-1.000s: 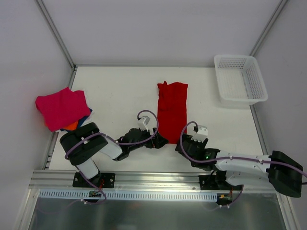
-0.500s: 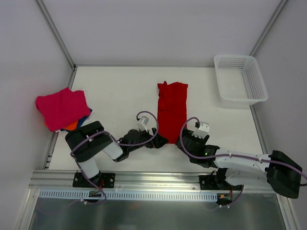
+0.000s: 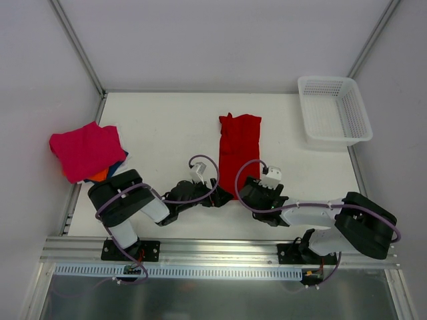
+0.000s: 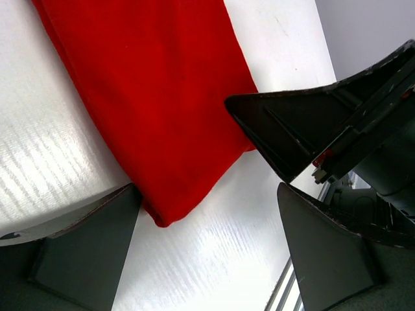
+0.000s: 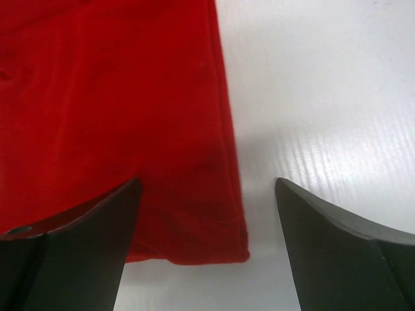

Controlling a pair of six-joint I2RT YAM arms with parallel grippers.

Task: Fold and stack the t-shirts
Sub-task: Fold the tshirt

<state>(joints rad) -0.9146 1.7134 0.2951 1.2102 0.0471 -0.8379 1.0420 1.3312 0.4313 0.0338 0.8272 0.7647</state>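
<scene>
Left hand [image 4: 207, 194]: jaws wide, astride the 7 o'clock corner of red t-shirt [image 3: 239, 157] on tabletop [image 3: 160, 127]. Right hand [image 5: 207, 184]: jaws wide, astride its 5 o'clock corner, nothing gripped.

The red t-shirt [image 3: 239, 155] is plain; the magenta-pink t-shirt [image 3: 85, 150] tops an orange t-shirt [image 3: 100, 175] and a dark blue t-shirt [image 3: 123, 159].

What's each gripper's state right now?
Left gripper: open, holding nothing; the near left corner of the long bright red cloth t-shirt lies between its jaws.
Right gripper: open, holding nothing; the shirt's near right corner lies between its jaws.
</scene>
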